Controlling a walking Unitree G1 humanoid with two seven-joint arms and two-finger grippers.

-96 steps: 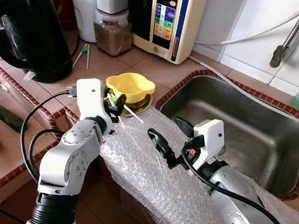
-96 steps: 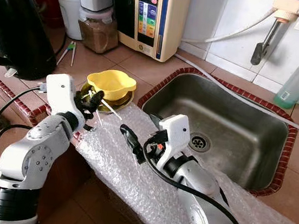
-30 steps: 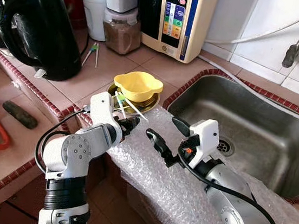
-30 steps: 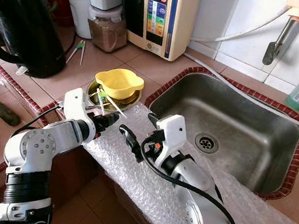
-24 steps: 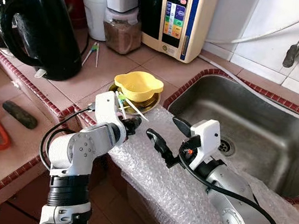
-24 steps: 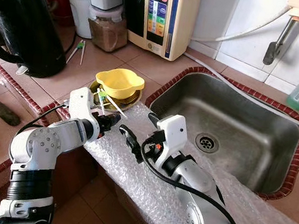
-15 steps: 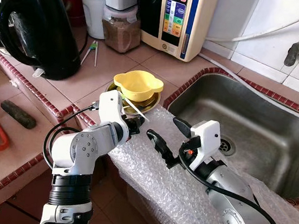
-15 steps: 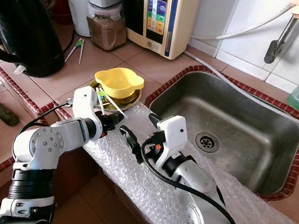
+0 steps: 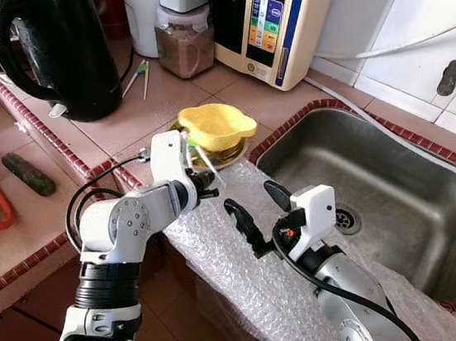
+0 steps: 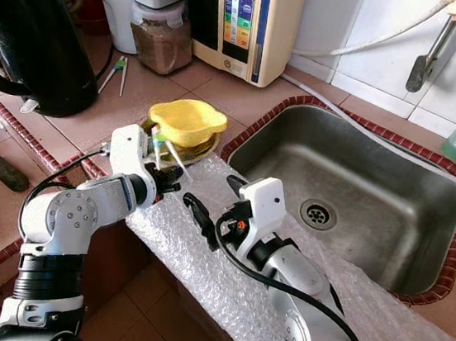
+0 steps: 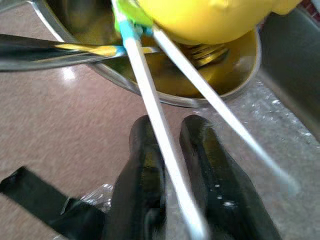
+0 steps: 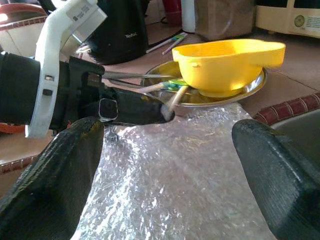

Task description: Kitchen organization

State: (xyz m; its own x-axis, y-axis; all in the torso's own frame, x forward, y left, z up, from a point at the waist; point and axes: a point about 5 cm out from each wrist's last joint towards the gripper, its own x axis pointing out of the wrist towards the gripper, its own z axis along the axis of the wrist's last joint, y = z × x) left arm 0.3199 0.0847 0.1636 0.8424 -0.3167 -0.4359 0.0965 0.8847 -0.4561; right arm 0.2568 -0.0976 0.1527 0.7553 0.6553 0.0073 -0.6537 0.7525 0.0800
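Since the earlier frames, the left gripper (image 11: 170, 165) is being shown a little farther from the metal dish (image 9: 228, 156), and the yellow bowl (image 9: 215, 127) is being seen tipped up at its near side rather than sitting level. In the left wrist view the two black fingers (image 11: 142, 165) are being held close together behind a white stick (image 11: 155, 125) with a green and blue end, which is crossing in front of them; a second white stick (image 11: 215, 105) is lying beside it. Both sticks are being carried by the dish, under the bowl, at the counter's (image 9: 157, 104) front edge just left of the sink (image 9: 392, 191). The right gripper (image 9: 252, 211) is being held open, its fingers spread wide, above the bubble wrap (image 9: 264, 283) that is draped over the counter's front edge. A black kettle (image 9: 58, 29) is standing at the counter's far left.
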